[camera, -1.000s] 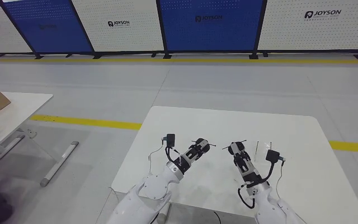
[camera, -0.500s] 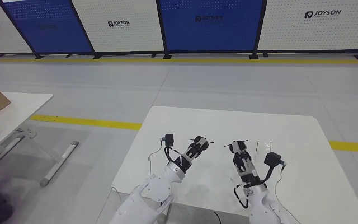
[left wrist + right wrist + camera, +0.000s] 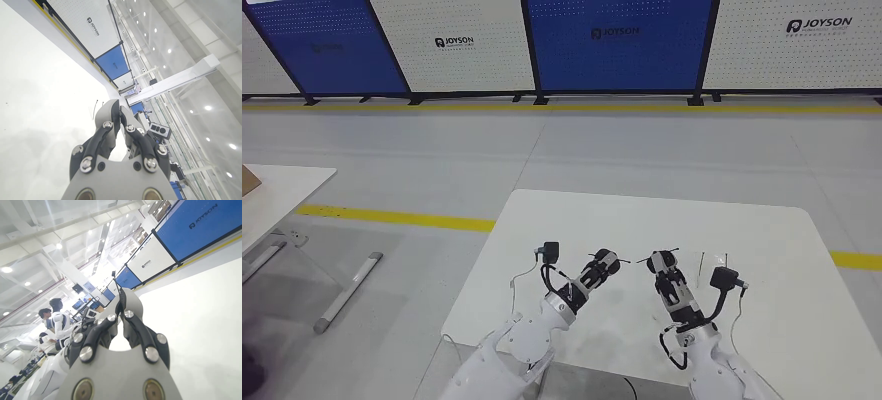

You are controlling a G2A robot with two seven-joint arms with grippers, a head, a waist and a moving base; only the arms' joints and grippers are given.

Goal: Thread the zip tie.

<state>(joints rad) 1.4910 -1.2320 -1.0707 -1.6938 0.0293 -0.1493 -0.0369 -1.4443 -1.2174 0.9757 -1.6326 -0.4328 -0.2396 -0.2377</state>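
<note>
Pinching a black plastic zip tie (image 3: 116, 283) between its ribbed dark pads, the right hand (image 3: 122, 294) is closed tight on the strap. We see the thin, flat band rise past the fingertips to a small square head, clear of the smooth white counter (image 3: 642, 215) with its rounded corners.

The left hand (image 3: 119, 108) has its two fingers pressed together as well. A thin black strip (image 3: 120, 113) is caught between the pads, but we cannot tell from so small a piece whether it is another tie. Both hands share the same build: curved, matt grey finger shells on black linkage bars, joined by round polished steel pins.

From above, we find the two hands side by side over the near half of the counter, close but apart, each with a fine dark line crossing its tip.

Two spare black zip ties (image 3: 701, 266) lie flat on the counter just beside the right hand, on its outer side. They are straight, slender and roughly parallel, with their small heads pointing toward the far edge.
</note>
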